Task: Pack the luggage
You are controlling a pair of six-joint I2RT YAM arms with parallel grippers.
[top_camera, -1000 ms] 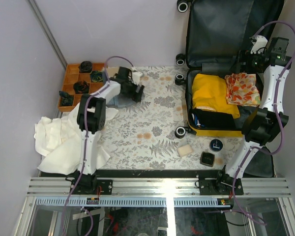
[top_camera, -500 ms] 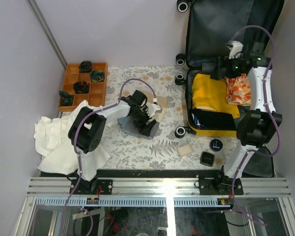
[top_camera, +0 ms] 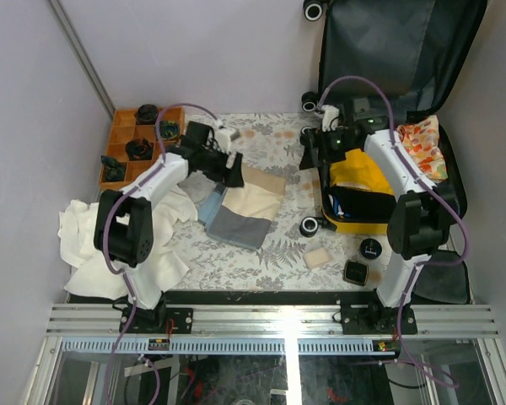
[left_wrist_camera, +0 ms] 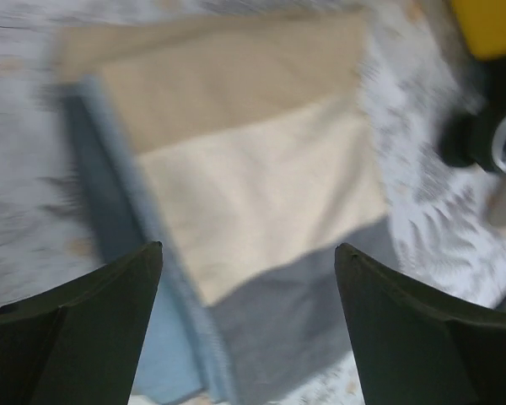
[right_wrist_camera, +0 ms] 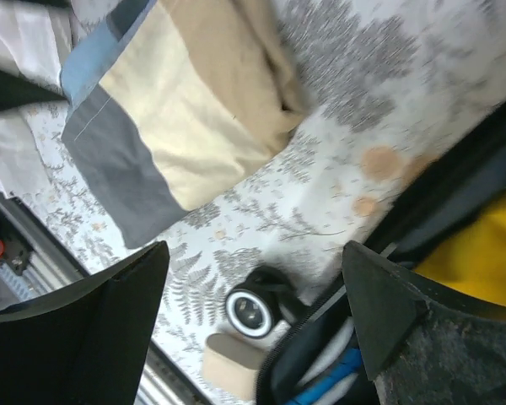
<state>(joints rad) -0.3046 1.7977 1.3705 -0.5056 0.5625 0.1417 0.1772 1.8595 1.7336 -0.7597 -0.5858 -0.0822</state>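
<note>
Left hand (left_wrist_camera: 248, 246) spread wide, empty; right hand (right_wrist_camera: 253, 246) likewise spread.

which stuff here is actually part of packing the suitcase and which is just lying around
Job in hand: luggage; yellow garment and floral cloth inside it; folded colour-block cloth under the open left gripper.

Lying about, apparently: orange tray; white cloth heap; beige block; round black item; square black item.
</note>
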